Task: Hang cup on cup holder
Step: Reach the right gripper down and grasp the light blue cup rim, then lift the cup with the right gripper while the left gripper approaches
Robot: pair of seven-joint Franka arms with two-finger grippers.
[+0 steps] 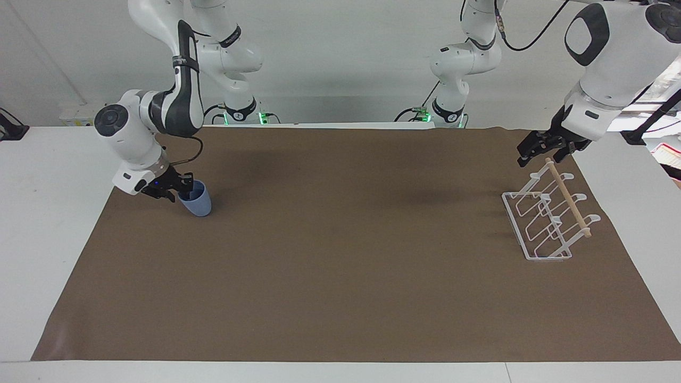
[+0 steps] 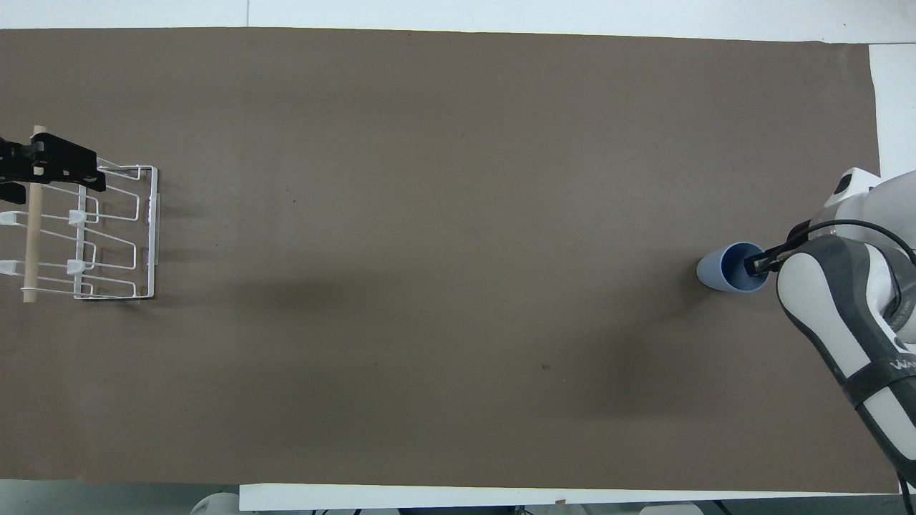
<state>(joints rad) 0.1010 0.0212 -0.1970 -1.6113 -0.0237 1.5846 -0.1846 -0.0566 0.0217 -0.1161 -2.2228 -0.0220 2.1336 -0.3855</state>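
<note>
The light blue cup (image 1: pixel 198 204) stands upright on the brown mat toward the right arm's end of the table; it also shows in the overhead view (image 2: pixel 721 275). My right gripper (image 1: pixel 183 190) is down at the cup's rim and reaches into its mouth (image 2: pixel 757 263). The white wire cup holder (image 1: pixel 548 226) with its wooden dowel (image 1: pixel 568 198) stands toward the left arm's end (image 2: pixel 114 236). My left gripper (image 1: pixel 542 153) is open just above the dowel's end nearer to the robots (image 2: pixel 44 160).
A brown mat (image 1: pixel 340 255) covers most of the white table (image 1: pixel 48 213). The arms' bases (image 1: pixel 242 114) stand at the table's edge.
</note>
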